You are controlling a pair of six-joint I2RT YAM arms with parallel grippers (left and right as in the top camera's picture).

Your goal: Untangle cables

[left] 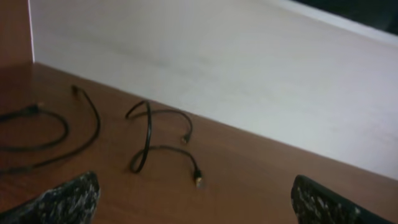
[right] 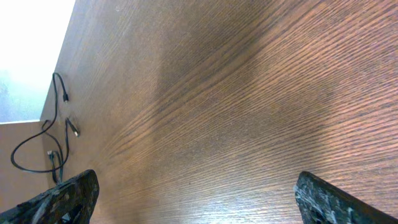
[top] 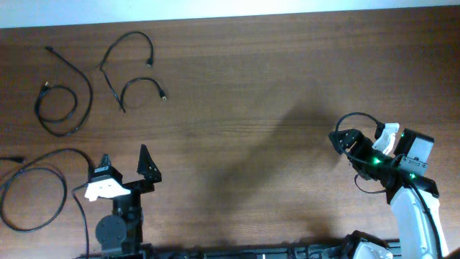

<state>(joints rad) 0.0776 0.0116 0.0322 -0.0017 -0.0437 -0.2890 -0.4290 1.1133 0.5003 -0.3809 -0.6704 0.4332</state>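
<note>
Black thin cables, 3 seen, all lying flat on the far-left part of the desk (top: 251, 86), each apart from the others.

- Looped cable (top: 89, 93): one small closed ring w/ a long tail curving round it; small plug ends at upper left. Lies near the desk's far edge.
- S-bent cable (top: 111, 86): just right of the looped one, not touching it; two open arcs, plug ends pointing toward the front edge. Seen in left wrist view (left: 149, 134) close to the pale wall (left: 249, 62).
- Big-loop cable (top: 65, 193): at the near-left corner, partly cut off by the overhead frame edge; outer strand passes close by the left arm.

Left claw (top: 124, 155): fingers spread wide, pinching nothing; placed near the front edge, right of the big-loop cable, aimed toward the S-bent cable.

Right claw (top: 361, 133): spread wide also, over bare wood grain at the right side, well apart from all cables. In right wrist view the cables are only small at the far left.

Desk: brown wood-grain.
</note>
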